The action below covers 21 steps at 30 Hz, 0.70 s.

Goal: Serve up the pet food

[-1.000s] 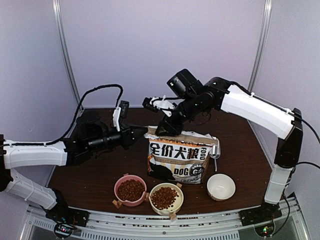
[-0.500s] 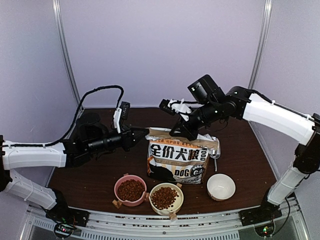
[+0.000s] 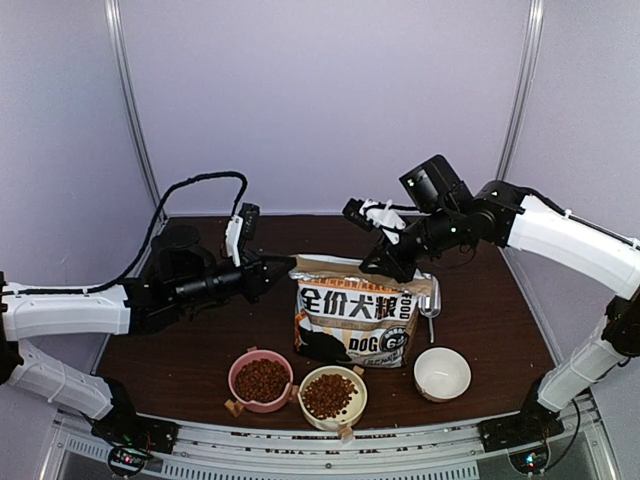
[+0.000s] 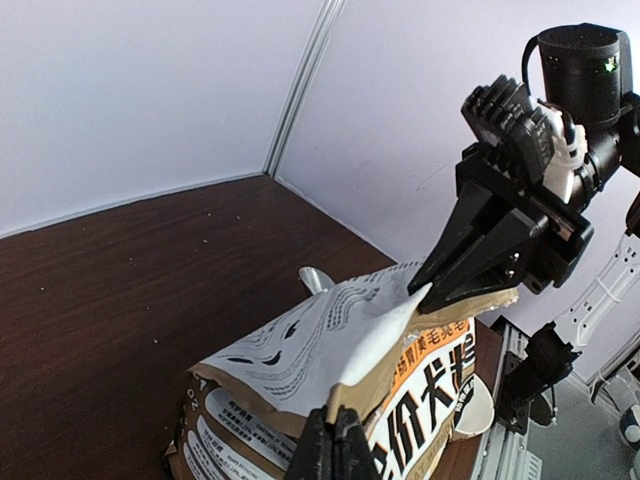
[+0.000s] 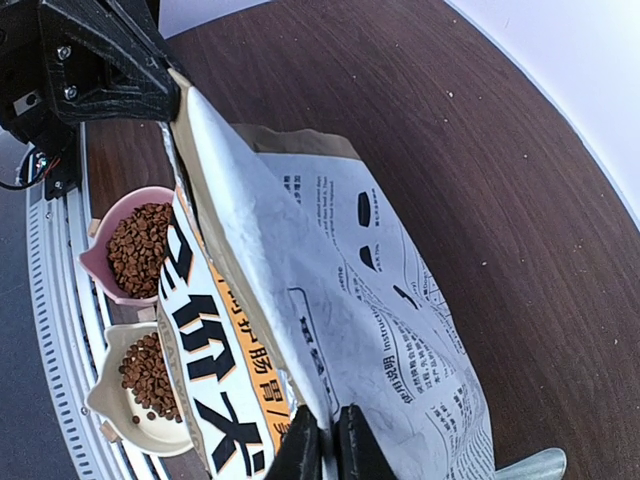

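Small, round, dark reddish-brown kibble pellets (image 3: 262,380) lie as loose heaps in a pink bowl (image 3: 232,378) and a cream bowl (image 3: 362,398), side by side on the counter (image 3: 180,360).

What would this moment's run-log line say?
left gripper, right gripper: shut on bag | pink bowl, cream bowl: pet food | white bowl: empty

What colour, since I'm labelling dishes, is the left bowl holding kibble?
The left bowl is pink; top external view shows it best.

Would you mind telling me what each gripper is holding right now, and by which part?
Both hold the dog food bag by its top edge: the left gripper pinches the edge's left end, the right gripper pinches near its middle.
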### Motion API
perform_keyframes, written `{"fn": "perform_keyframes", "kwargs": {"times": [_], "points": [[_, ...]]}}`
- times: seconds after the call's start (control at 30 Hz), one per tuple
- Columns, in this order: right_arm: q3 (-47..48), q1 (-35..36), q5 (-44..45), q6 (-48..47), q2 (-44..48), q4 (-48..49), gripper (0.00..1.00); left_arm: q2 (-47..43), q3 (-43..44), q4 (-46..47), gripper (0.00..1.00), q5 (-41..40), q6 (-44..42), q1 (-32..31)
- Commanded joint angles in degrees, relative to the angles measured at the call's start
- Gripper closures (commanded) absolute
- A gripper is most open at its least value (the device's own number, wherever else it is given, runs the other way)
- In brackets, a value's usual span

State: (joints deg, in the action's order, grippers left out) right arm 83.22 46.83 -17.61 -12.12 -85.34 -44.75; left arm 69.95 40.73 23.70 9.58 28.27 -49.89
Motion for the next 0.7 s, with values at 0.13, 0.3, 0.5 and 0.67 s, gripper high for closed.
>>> {"fn": "perform_keyframes", "kwargs": {"times": [0.13, 0.3, 0.5, 0.67], "points": [[-5.0, -6.3, 21.7, 0.3, 1.1, -20.8, 0.96, -6.6, 3.1, 0.6, 1.00, -9.8, -1.7, 3.8], [-6.9, -6.5, 21.3, 0.1, 2.6, -22.3, 0.96, -6.5, 4.5, -1.4, 1.00, -10.1, -2.0, 4.5], [-5.3, -6.5, 17.8, -0.2, 3.5, -23.2, 0.97, -5.3, 6.5, -1.4, 1.00, -2.8, -4.3, 5.5], [-1.0, -6.0, 9.9, -1.1, 1.8, -21.7, 1.00, 2.7, 17.7, -13.9, 0.63, 14.3, -12.0, 5.5]]}}
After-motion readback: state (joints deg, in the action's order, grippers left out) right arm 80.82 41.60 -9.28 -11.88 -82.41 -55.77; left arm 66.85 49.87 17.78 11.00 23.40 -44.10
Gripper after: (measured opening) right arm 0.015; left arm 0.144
